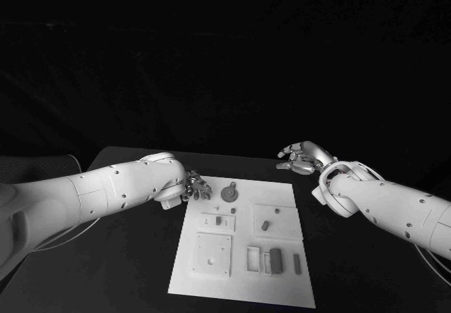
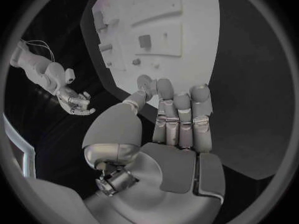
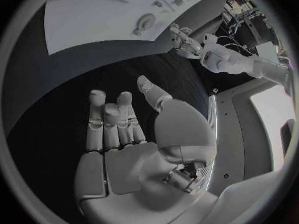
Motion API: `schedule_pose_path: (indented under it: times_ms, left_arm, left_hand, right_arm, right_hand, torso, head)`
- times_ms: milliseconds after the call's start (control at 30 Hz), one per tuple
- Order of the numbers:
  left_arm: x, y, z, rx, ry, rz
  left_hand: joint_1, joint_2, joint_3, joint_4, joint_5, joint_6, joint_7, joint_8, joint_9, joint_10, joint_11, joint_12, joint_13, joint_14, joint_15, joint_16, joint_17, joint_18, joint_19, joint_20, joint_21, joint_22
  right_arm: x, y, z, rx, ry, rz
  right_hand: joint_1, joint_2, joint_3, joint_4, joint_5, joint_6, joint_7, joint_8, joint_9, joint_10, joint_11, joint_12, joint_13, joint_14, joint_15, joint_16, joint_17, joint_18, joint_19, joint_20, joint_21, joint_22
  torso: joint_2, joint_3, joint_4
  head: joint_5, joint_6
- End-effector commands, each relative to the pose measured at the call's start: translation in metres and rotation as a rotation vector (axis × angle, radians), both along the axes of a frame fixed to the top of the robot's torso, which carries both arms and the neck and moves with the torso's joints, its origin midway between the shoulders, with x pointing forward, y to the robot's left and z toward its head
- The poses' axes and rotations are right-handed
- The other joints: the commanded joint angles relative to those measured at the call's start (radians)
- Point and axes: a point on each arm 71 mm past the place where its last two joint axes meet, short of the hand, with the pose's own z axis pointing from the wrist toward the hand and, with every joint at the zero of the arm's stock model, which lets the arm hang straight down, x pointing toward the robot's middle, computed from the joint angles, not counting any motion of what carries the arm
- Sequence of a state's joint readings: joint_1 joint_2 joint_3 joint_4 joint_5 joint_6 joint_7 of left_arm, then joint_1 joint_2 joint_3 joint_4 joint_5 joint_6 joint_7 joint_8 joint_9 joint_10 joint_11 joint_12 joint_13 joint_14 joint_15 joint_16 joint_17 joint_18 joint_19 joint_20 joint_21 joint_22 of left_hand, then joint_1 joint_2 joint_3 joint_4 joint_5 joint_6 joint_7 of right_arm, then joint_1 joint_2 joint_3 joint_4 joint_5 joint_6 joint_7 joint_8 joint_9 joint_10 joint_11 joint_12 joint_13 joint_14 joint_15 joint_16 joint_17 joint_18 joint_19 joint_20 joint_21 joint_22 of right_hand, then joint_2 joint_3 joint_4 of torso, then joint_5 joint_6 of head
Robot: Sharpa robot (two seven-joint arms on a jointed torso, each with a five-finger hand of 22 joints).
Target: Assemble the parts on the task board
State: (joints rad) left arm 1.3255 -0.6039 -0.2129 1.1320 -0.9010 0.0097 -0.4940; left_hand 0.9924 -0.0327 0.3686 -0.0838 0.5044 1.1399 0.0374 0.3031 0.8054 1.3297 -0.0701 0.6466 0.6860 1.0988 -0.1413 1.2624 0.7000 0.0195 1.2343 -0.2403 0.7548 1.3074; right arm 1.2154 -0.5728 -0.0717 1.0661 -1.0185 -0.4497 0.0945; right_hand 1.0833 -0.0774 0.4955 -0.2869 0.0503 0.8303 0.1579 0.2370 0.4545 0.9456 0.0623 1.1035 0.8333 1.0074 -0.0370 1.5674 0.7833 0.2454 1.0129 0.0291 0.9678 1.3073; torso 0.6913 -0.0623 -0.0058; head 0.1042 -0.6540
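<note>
White task board [image 1: 282, 274] with small grey parts [image 1: 230, 192]

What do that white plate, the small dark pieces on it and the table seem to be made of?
The task board looks like matte white plastic, with raised moulded blocks and no glare. The parts, such as the round part, look like dull grey plastic, though metal can't be ruled out. The table has a flat, non-reflective black surface; its material is unclear.

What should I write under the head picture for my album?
Two robot hands, left and right, hover beside a white board of small parts.
</note>
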Motion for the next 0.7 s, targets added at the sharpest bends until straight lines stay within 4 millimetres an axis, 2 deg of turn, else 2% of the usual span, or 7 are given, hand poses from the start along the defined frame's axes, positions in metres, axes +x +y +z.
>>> schedule_pose_path:
  times_ms: [33, 167, 333, 467, 700]
  left_arm:
    - [-0.008, -0.001, -0.001, 0.037, 0.031, -0.017]
    - [-0.018, 0.0, -0.004, 0.04, 0.046, -0.027]
    - [-0.03, 0.0, -0.008, 0.041, 0.063, -0.042]
    - [-0.033, -0.002, -0.008, 0.05, 0.058, -0.056]
    - [-0.035, -0.001, -0.007, 0.082, 0.04, -0.077]
  left_hand:
    - [0.009, 0.004, 0.196, -0.199, 0.006, 0.009, 0.0, 0.003, 0.002, 0.006, 0.001, 0.005, 0.001, 0.016, -0.02, 0.003, 0.001, 0.054, 0.019, -0.012, 0.005, 0.021]
    - [0.008, 0.001, 0.198, -0.199, 0.009, 0.011, -0.001, 0.004, 0.003, 0.008, 0.0, 0.006, 0.001, 0.018, -0.021, 0.004, 0.001, 0.053, 0.02, -0.012, 0.007, 0.021]
    - [0.008, 0.0, 0.199, -0.199, 0.011, 0.012, -0.001, 0.004, 0.003, 0.008, 0.0, 0.007, 0.001, 0.019, -0.021, 0.005, 0.001, 0.053, 0.021, -0.012, 0.008, 0.021]
    - [0.007, 0.0, 0.199, -0.198, 0.011, 0.012, -0.001, 0.004, 0.003, 0.009, 0.0, 0.007, 0.001, 0.019, -0.021, 0.005, 0.001, 0.053, 0.021, -0.012, 0.008, 0.021]
    - [0.007, -0.001, 0.2, -0.198, 0.011, 0.013, -0.002, 0.005, 0.004, 0.01, -0.001, 0.007, 0.002, 0.02, -0.022, 0.005, 0.001, 0.053, 0.022, -0.013, 0.009, 0.021]
  right_arm:
    - [0.0, 0.001, 0.0, -0.007, 0.006, 0.011]
    - [0.0, 0.0, -0.001, -0.008, 0.009, 0.013]
    - [0.0, -0.001, -0.001, -0.01, 0.01, 0.009]
    - [0.0, -0.001, -0.001, -0.01, 0.01, 0.009]
    - [-0.001, -0.002, -0.001, -0.01, 0.01, 0.008]
  right_hand:
    - [-0.008, 0.002, -0.003, 0.0, 0.001, -0.014, 0.021, 0.002, -0.002, -0.002, 0.004, 0.007, -0.001, 0.004, -0.002, 0.001, -0.002, 0.016, 0.001, -0.008, -0.005, 0.004]
    - [-0.008, 0.002, -0.002, 0.0, 0.001, -0.014, 0.021, 0.002, -0.002, -0.002, 0.004, 0.007, -0.001, 0.004, -0.002, 0.001, -0.002, 0.016, 0.001, -0.009, -0.005, 0.004]
    - [-0.008, 0.003, -0.002, 0.0, 0.001, -0.014, 0.021, 0.002, -0.002, -0.002, 0.004, 0.007, -0.001, 0.004, -0.002, 0.001, -0.002, 0.016, 0.001, -0.009, -0.005, 0.004]
    - [-0.008, 0.003, -0.002, 0.0, 0.001, -0.014, 0.021, 0.002, -0.002, -0.002, 0.004, 0.007, -0.001, 0.004, -0.002, 0.001, -0.002, 0.016, 0.001, -0.009, -0.005, 0.004]
    - [-0.009, 0.003, -0.002, 0.0, 0.001, -0.014, 0.021, 0.002, -0.002, -0.002, 0.004, 0.007, -0.001, 0.004, -0.002, 0.001, -0.002, 0.016, 0.001, -0.009, -0.005, 0.004]
  torso:
    - [-0.002, -0.002, 0.0027]
    - [0.0, -0.0003, 0.0002]
    - [0.0, 0.0002, 0.0011]
    - [0.0, 0.0014, 0.0005]
    - [0.0, 0.0007, -0.0001]
  head:
    - [-0.005, 0.003]
    - [-0.002, 0.004]
    - [0.0, -0.004]
    - [0.002, -0.006]
    - [0.004, -0.015]
